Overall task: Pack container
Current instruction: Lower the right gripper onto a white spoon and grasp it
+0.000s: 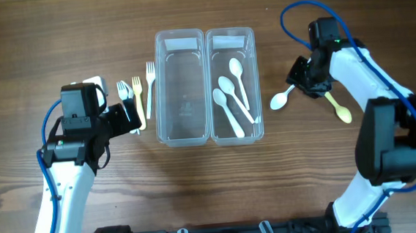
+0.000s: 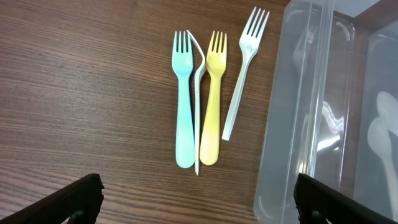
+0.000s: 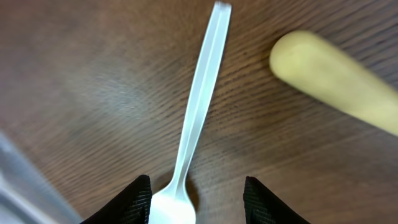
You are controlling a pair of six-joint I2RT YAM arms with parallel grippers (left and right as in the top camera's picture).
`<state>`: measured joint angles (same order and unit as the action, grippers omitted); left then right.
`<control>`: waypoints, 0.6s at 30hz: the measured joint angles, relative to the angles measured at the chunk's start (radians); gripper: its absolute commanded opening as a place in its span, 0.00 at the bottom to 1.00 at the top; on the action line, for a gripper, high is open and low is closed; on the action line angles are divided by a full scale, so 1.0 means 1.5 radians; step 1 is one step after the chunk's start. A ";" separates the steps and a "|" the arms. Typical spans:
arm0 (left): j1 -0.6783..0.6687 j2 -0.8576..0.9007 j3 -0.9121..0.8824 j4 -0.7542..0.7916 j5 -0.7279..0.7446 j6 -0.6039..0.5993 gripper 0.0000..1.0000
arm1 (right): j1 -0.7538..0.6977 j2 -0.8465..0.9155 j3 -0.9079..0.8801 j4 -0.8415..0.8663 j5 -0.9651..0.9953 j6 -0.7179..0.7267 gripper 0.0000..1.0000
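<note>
Brown wooden table (image 1: 56,39) with clear grain carries everything. The left gripper (image 2: 199,202) holds its two black fingers (image 2: 84,196) wide apart, and they grasp nothing. Ahead of them four plastic forks lie side by side on the wood, with the tines pointing away from the fingers: a light blue fork (image 2: 183,106), a thin white fork (image 2: 199,106) turned on its edge, a yellow fork (image 2: 212,106) and a slim white fork (image 2: 241,81). Ahead of the finger nearest the slim white fork stands a clear rectangular plastic container (image 2: 311,93). Against it stands a second clear container (image 1: 252,62) with three white plastic spoons (image 1: 230,100) inside.

The right gripper (image 3: 198,199) is released too. Its black fingertips (image 3: 134,202) stand on both sides of a white plastic spoon (image 3: 199,106) that lies on the table, and they do not press it. Ahead of one fingertip, apart from this spoon, lies a blurred yellow plastic spoon (image 3: 336,81).
</note>
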<state>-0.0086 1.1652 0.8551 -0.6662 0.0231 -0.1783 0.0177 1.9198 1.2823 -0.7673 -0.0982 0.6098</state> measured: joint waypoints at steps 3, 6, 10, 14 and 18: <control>0.000 0.000 0.000 0.000 0.000 0.000 1.00 | 0.008 0.030 0.000 0.009 -0.002 0.000 0.46; 0.000 0.000 0.000 0.000 0.000 0.000 1.00 | 0.016 0.047 0.003 0.020 -0.004 0.003 0.37; 0.000 0.000 0.000 0.000 0.000 0.000 1.00 | 0.022 0.053 0.007 0.021 -0.004 0.009 0.05; 0.000 0.000 0.000 0.000 0.000 0.000 1.00 | 0.023 0.058 0.011 0.014 -0.004 0.009 0.04; 0.000 0.000 0.000 0.000 0.000 0.000 1.00 | 0.023 0.056 0.011 0.012 -0.003 -0.006 0.04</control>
<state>-0.0086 1.1652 0.8551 -0.6662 0.0231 -0.1787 0.0521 2.0037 1.2984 -0.7490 -0.1020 0.6014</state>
